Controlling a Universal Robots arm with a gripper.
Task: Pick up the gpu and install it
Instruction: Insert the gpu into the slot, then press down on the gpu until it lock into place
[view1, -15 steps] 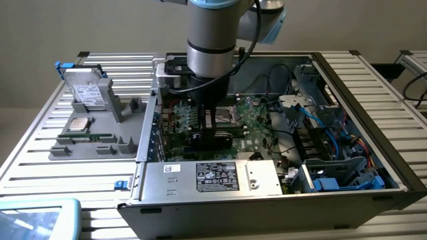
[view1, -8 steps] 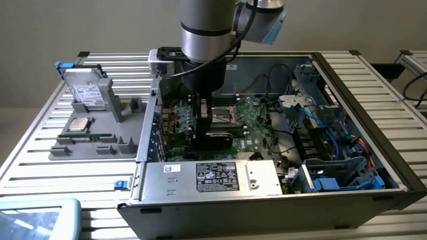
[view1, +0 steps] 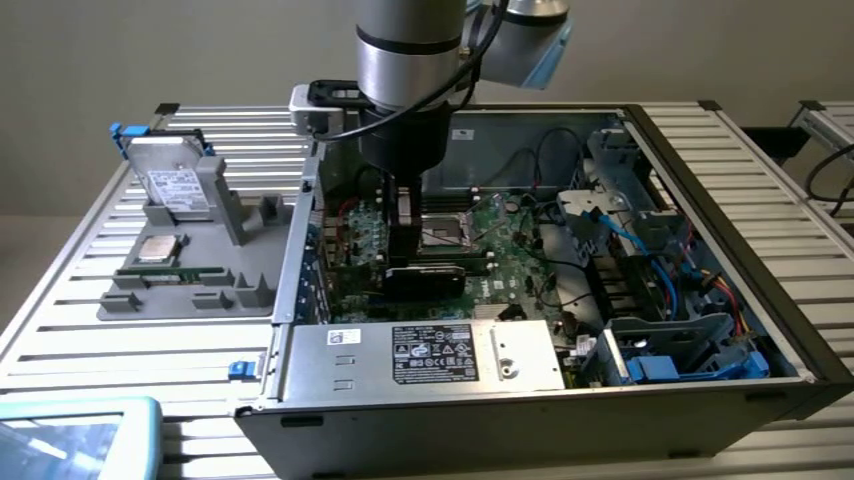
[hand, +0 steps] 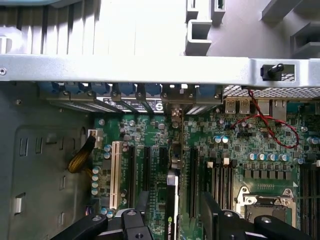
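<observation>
The gpu (view1: 427, 278), a thin black card, stands on edge on the green motherboard (view1: 514, 245) inside the open computer case (view1: 534, 420). In the wrist view the gpu (hand: 171, 200) is edge-on, seated along an expansion slot and reaching toward the rear bracket openings. My gripper (view1: 407, 245) hangs straight down over the card. My gripper (hand: 172, 220) is open, with one black finger (hand: 135, 220) on each side of the card and a clear gap between each finger and it.
A grey fixture tray (view1: 254, 240) at the exterior view's left holds a metal drive (view1: 174, 190), a processor (view1: 158, 250) and a memory stick (view1: 167, 272). The power supply (view1: 427, 355), the CPU socket (hand: 262, 207), red wires (hand: 270, 132) and a blue drive cage (view1: 667, 360) crowd the case.
</observation>
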